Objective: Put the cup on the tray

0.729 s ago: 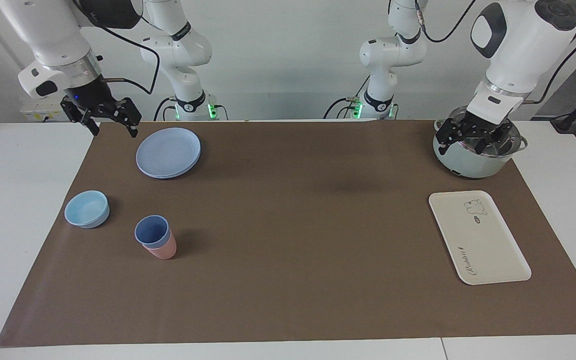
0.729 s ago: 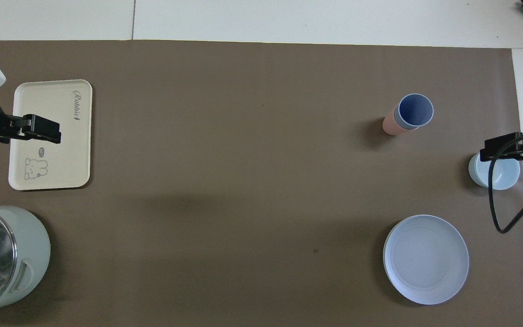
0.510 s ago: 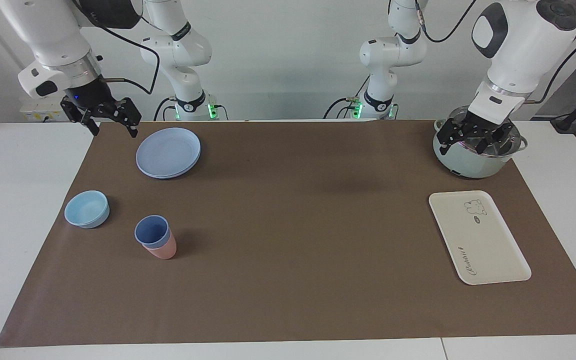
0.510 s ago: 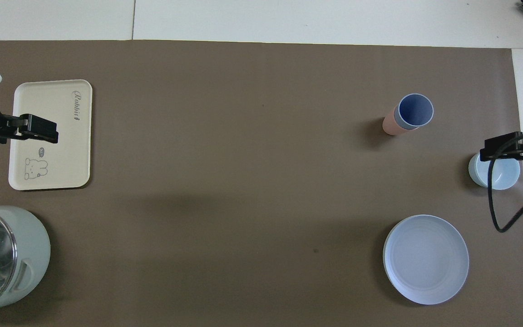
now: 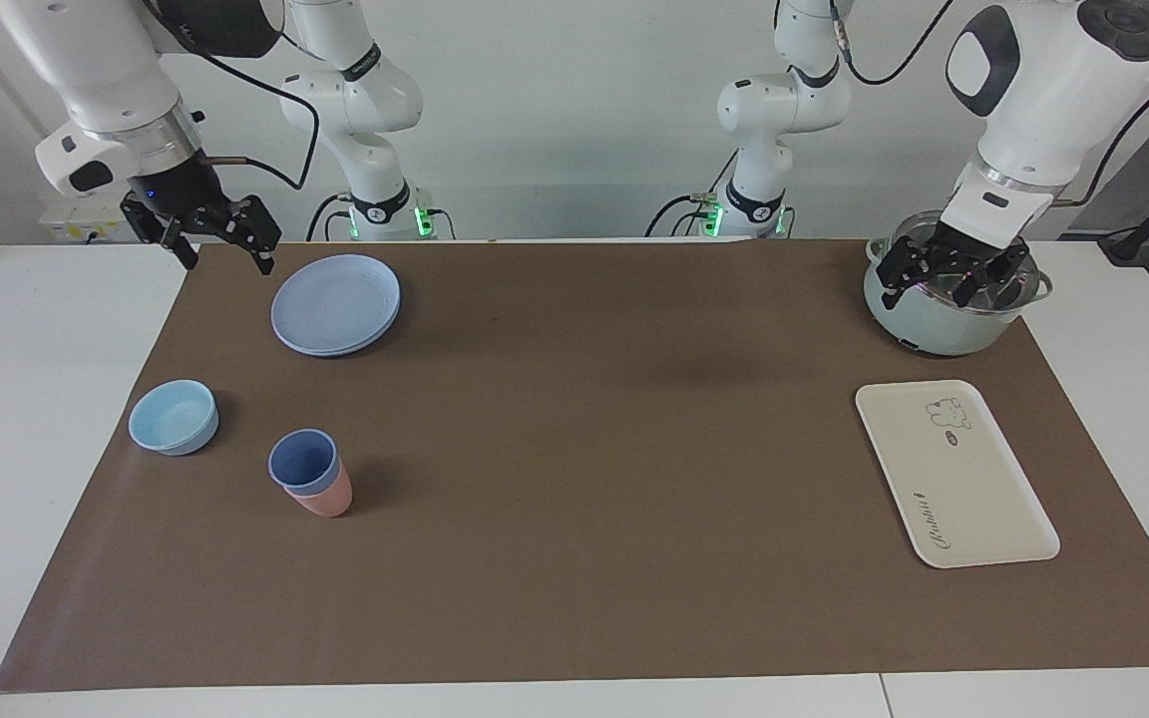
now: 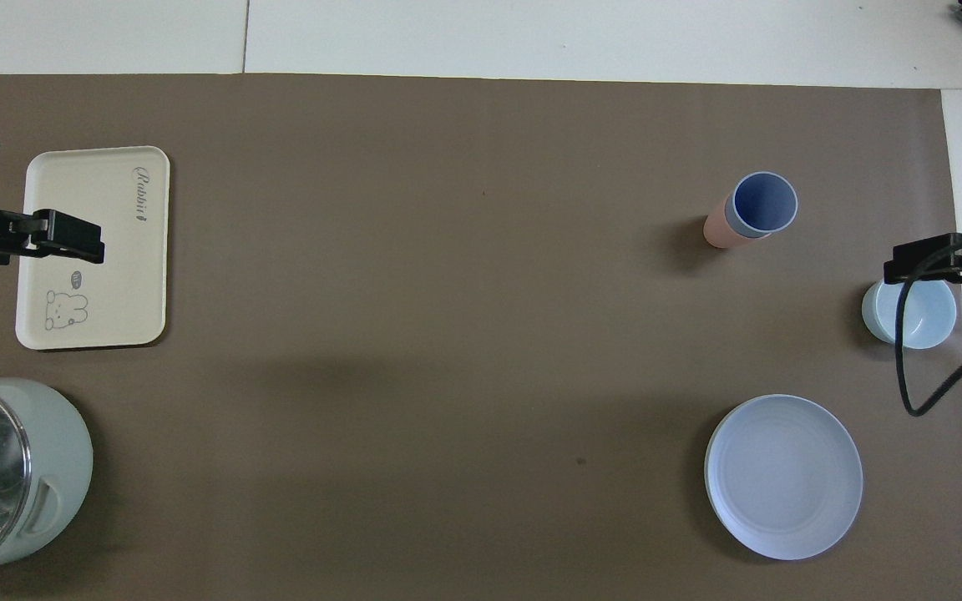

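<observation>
Cup (image 5: 304, 464) stands upright on the brown mat (image 5: 584, 479), nested in a pink cup (image 5: 329, 496) of like size, with only its blue rim and upper wall showing above the pink one. Taking the cup as landmark: a light-blue bowl (image 5: 174, 417) sits near it toward the right arm's end of the table (image 5: 36, 419), a round blue plate (image 5: 336, 303) lies nearer to the robots, and the tray (image 5: 954, 473) lies well apart, toward the left arm's end. My right hand (image 5: 203, 234) hangs in the air with fingers spread and nothing in it, over the mat near the bowl; my left hand (image 5: 954, 274), likewise spread and empty, waits over a pale green pot (image 5: 949, 314) that stands nearer to the robots than the tray. I judge the step in hand to be the right arm's approach, since nothing has been grasped. To do it well, I would bring the right hand over the cup, straddle its rim, and grip only the blue wall above the pink one. The lift should be straight and slow; the nested pink cup may cling and rise with it. The bowl leaves little room on that side, so I would keep my descent vertical.
</observation>
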You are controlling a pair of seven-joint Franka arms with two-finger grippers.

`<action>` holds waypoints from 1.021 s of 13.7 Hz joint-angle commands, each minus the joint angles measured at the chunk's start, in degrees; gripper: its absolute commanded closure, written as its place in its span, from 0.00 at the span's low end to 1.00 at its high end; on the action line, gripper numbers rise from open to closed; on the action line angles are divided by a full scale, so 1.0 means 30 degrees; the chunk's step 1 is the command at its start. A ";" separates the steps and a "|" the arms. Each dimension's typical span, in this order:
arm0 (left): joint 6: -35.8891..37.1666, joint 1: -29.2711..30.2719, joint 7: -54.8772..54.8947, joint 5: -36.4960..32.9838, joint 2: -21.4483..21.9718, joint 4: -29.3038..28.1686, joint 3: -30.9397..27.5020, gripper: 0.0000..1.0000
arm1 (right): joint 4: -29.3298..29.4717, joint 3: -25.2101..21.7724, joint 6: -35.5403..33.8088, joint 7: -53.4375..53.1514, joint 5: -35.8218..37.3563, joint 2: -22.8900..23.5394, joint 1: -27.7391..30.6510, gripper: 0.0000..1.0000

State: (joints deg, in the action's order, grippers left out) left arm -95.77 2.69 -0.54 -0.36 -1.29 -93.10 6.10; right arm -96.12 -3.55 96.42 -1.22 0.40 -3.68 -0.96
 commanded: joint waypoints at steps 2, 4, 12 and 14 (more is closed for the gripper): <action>-0.0009 0.0216 0.0032 0.0005 0.0490 -0.0518 0.0076 0.00 | -0.3257 0.0010 0.4879 0.4727 -0.1675 -0.0738 0.1137 0.00; -0.0009 0.0216 0.0061 0.0034 0.0490 -0.0518 0.0076 0.00 | -0.4284 0.0010 0.6438 0.9606 -0.3724 -0.0621 0.1985 0.00; -0.0038 0.0187 0.0061 0.0034 0.0490 -0.0518 0.0076 0.00 | -0.7073 -0.0019 0.9783 3.0731 -1.6750 0.2915 0.5443 0.00; -0.0009 0.0216 0.0061 0.0034 0.0490 -0.0518 0.0047 0.00 | -0.6956 0.0010 0.9522 3.3676 -1.9691 0.4296 0.5680 0.00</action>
State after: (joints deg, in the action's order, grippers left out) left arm -95.77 2.71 -0.54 -0.36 -1.29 -93.12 6.10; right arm -117.96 -4.11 124.91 92.55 -52.26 5.37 15.13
